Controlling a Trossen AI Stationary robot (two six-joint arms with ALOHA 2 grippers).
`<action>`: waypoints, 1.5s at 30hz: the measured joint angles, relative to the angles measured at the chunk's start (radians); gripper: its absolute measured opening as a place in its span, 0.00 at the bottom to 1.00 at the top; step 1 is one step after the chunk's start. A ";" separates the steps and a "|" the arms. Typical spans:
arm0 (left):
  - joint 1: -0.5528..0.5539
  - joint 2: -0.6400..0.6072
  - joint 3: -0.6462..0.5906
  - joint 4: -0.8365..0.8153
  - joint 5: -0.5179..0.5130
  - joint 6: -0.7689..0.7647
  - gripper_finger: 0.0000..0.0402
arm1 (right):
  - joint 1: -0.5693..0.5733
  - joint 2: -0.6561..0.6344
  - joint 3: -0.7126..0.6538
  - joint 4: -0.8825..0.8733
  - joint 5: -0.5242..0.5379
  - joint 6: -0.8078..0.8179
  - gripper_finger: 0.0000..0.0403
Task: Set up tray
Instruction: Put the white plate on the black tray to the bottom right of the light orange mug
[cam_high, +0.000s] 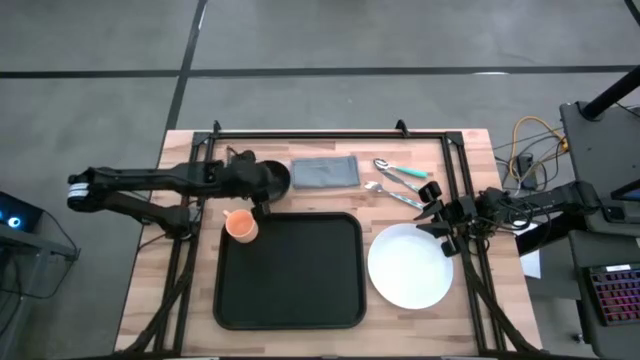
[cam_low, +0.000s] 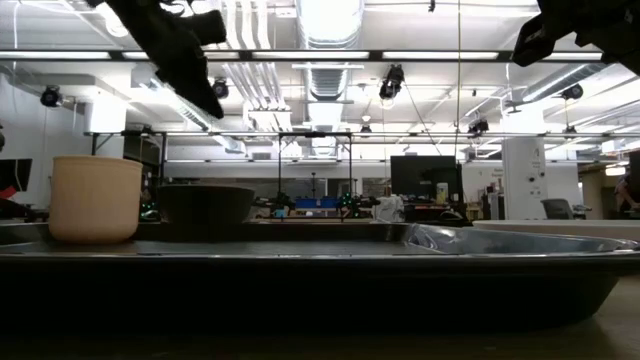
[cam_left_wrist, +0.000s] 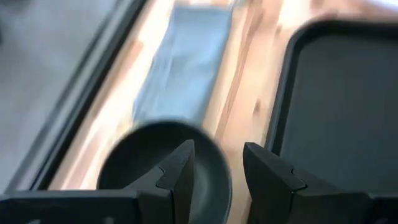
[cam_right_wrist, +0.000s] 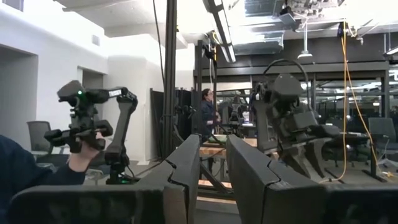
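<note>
Beside the tray's (cam_high: 290, 270) far-left corner, left claw (cam_high: 262, 192) — above black bowl (cam_high: 270, 178)

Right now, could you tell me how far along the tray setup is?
Early on. Done: the orange cup stands in the tray at its far left corner. In hand: the left gripper, jaws open and empty, hovers above the black bowl beside the grey cloth. Left: bowl, cloth, utensils and white plate all lie outside the tray. The right gripper holds nothing, raised near the plate.

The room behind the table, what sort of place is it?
Probably a robotics lab or workshop: exposed ceiling ducts, another robot arm on a stand gripped by a person's hand, and a wooden table.
</note>
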 joint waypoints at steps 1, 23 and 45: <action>-0.001 -0.031 -0.045 0.070 0.004 0.015 0.30 | 0.000 0.000 0.000 0.000 0.000 0.000 0.18; -0.001 -0.626 -0.565 0.628 0.384 0.046 0.30 | 0.000 0.000 0.000 0.023 -0.006 0.155 0.17; 0.000 -0.657 -0.779 0.976 0.492 0.008 0.30 | 0.000 0.014 0.401 -0.898 0.120 0.028 0.17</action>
